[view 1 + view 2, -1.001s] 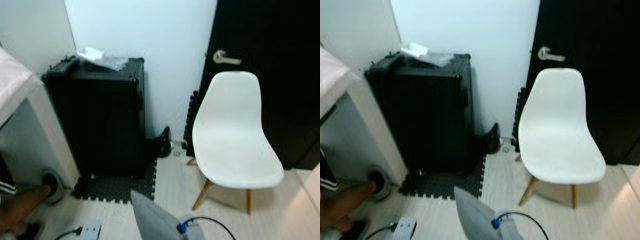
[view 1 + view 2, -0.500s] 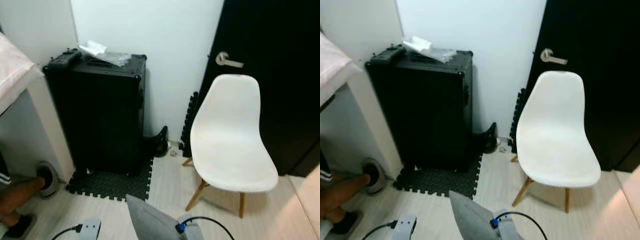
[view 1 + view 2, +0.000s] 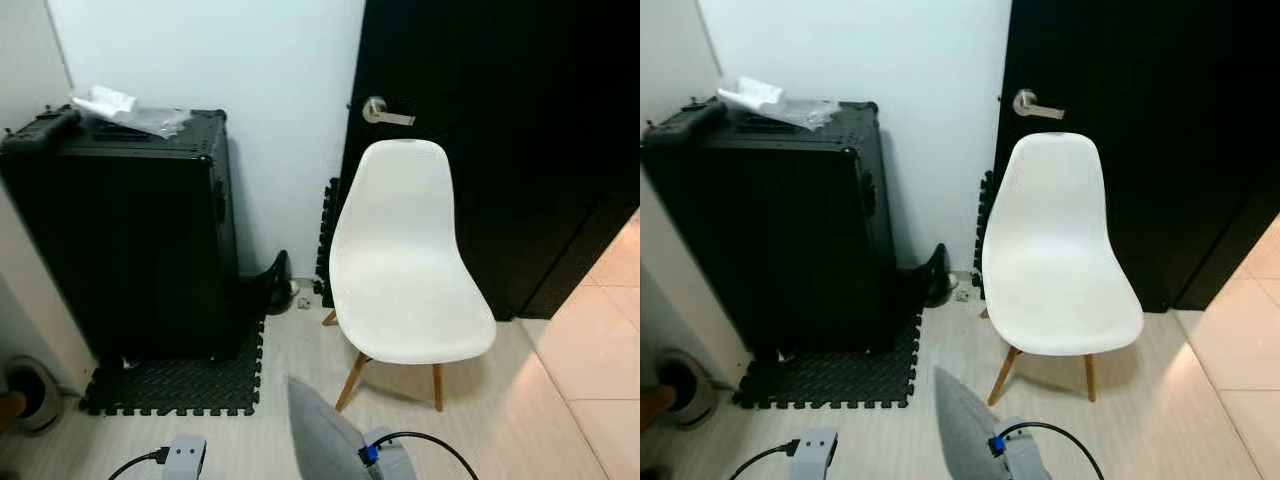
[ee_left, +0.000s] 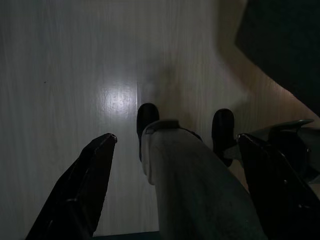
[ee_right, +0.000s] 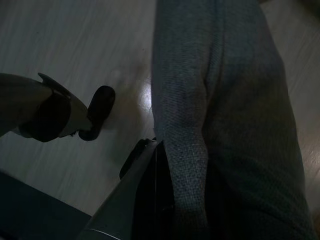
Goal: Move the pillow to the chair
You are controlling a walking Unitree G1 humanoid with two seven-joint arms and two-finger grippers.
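The white shell chair (image 3: 402,270) on wooden legs stands in front of a black door, its seat bare. A corner of the grey pillow (image 3: 322,440) juts up at the bottom edge of the eye views, just short of the chair's front legs. In the right wrist view the knitted grey pillow (image 5: 225,100) lies pressed against one black finger (image 5: 145,190), with my right gripper (image 5: 161,150) shut on it. My left gripper (image 4: 176,139) hangs open over the pale floor, with my own grey leg and black feet beneath it.
A tall black case (image 3: 120,230) with plastic wrapping on top stands left of the chair on a black foam mat (image 3: 180,380). A black shoe (image 3: 270,290) lies by the wall. My left wrist camera (image 3: 185,455) with its cable is above the floor. Door handle (image 3: 385,112) sits above the chair back.
The camera has swung to the right: the chair now sits nearer the middle, and the white furniture and person's leg at the left have slipped almost out of frame. The pillow stays held.
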